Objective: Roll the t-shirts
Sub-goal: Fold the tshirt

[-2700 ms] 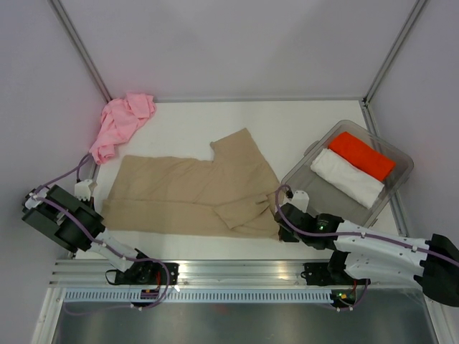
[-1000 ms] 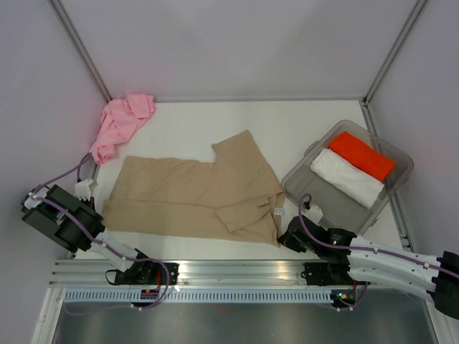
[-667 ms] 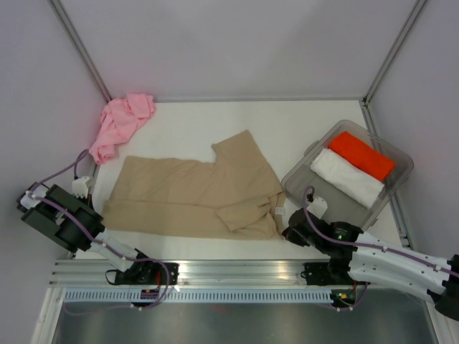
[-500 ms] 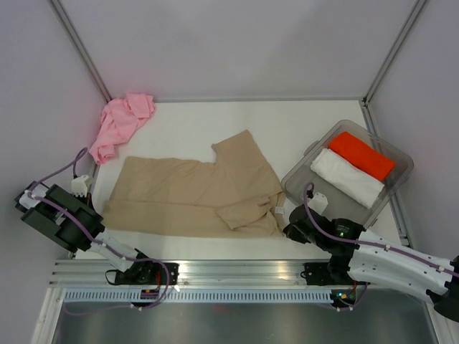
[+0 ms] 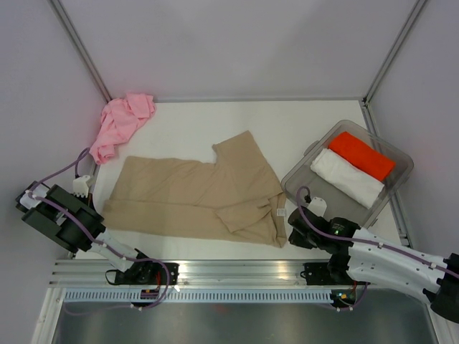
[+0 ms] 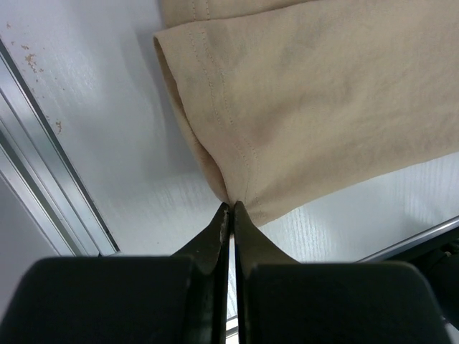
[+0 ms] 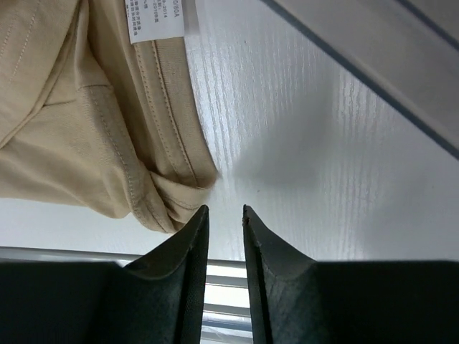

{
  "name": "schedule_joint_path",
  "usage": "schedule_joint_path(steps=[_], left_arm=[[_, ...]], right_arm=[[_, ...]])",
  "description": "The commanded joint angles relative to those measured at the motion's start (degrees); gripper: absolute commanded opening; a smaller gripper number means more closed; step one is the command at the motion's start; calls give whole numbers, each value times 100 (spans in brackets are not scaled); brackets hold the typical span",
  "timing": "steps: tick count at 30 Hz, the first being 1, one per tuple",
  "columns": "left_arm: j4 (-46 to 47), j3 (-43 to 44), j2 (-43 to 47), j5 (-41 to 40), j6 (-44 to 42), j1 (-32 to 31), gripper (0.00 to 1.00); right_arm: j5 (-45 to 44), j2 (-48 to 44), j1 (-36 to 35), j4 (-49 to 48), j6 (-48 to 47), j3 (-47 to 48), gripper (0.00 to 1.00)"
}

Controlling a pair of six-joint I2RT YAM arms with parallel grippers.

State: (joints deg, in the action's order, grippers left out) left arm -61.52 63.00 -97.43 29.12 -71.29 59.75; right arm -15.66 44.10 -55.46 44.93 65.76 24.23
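The tan t-shirt lies spread flat and folded lengthwise across the middle of the table. My left gripper is at its near left corner. In the left wrist view the left gripper is shut on the hem of the tan t-shirt. My right gripper is at the collar end. In the right wrist view the right gripper is open and empty, just beside the bunched collar of the tan t-shirt. The pink t-shirt lies crumpled at the back left.
A clear tub at the right holds a rolled red t-shirt and a rolled white t-shirt. Its edge runs close behind my right gripper. A metal rail borders the near edge of the table.
My right gripper pulled the tan t-shirt's collar end toward the near edge, and now stands open beside it. My left arm has barely shifted and still holds the hem.
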Motion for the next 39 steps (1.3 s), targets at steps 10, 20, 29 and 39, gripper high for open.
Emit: schedule_joint_path(steps=[10,20,29,39], left_arm=[[369,204,180,164,-333,292,2],[351,362,127,181,-280,292,2],[360,379,92,173,-298,292,2],[360,441,22,208,-272,292,2]], right_arm=[[511,1443,-237,-1021,-1364,715,43],[485,1672,-782,-679,-1662,1145,43],[134,2367,-966,-591,-1505,1111,44],[-69,2173,-958,-950,-1241,601,31]])
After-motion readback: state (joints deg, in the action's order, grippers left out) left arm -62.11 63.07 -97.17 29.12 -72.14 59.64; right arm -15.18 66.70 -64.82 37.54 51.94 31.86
